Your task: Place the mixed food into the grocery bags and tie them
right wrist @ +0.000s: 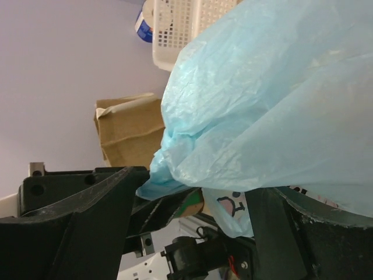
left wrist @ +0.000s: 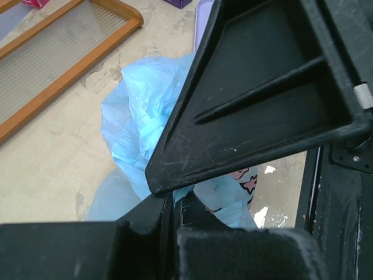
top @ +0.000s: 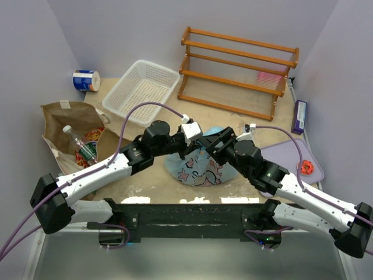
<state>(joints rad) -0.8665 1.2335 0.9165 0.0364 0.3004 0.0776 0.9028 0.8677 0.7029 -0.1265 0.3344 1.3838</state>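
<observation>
A: Where is the thin, crinkly light blue plastic bag (top: 195,168) with the dark print?

B: On the beige table (top: 145,175), in the middle near the front edge, right under both wrists. Its top is bunched into a neck. I cannot tell what is inside it.

A: And the left gripper (left wrist: 175,205)?

B: Its fingers are pressed nearly together. The bunched plastic runs down into the thin slit between them, so it is clenched on the bag's neck.

A: The right gripper (right wrist: 201,186)?

B: Spread wide, with one finger on each side of the bag's bulging upper part, not pinching it.

A: The other bag?

B: The creased brown paper bag (top: 61,114) is at the left side of the table, well apart from the blue one. A clear green-labelled bottle (top: 81,146) and a red crisp packet (top: 93,135) show inside it.

A: What is behind?

B: A white mesh plastic basket (top: 143,87), a blue-and-white can (top: 86,80) left of it, and an orange wooden rack (top: 239,70) to the right.
</observation>
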